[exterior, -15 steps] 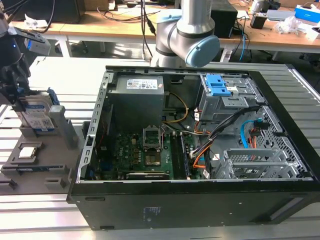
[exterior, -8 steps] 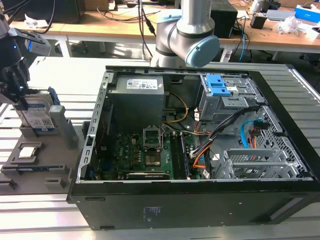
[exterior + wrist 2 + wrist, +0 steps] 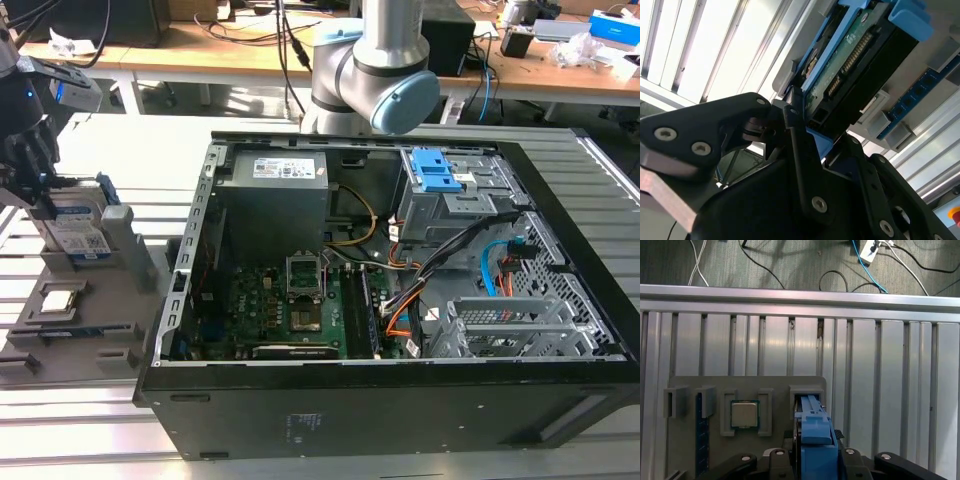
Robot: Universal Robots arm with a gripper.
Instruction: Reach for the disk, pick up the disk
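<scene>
Gripper [image 3: 42,195] sits over the top end of the disk [image 3: 80,228], at the exterior view's far left. Whether it is clamped on the disk I cannot tell from here. In the second wrist view the disk [image 3: 850,55] shows its circuit-board face and connector row running right up into the tool. In the first wrist view its blue carrier frame [image 3: 815,432] stands on edge in a slot of the grey holder [image 3: 682,450], just beside the pocket with the CPU chip [image 3: 744,414]. I read the reach as done and the pick-up as the step in hand. That, I judge, calls for a firm hold and a straight pull along the slot, so the frame doesn't bind. The open computer case [image 3: 400,410] lies well to the right.
</scene>
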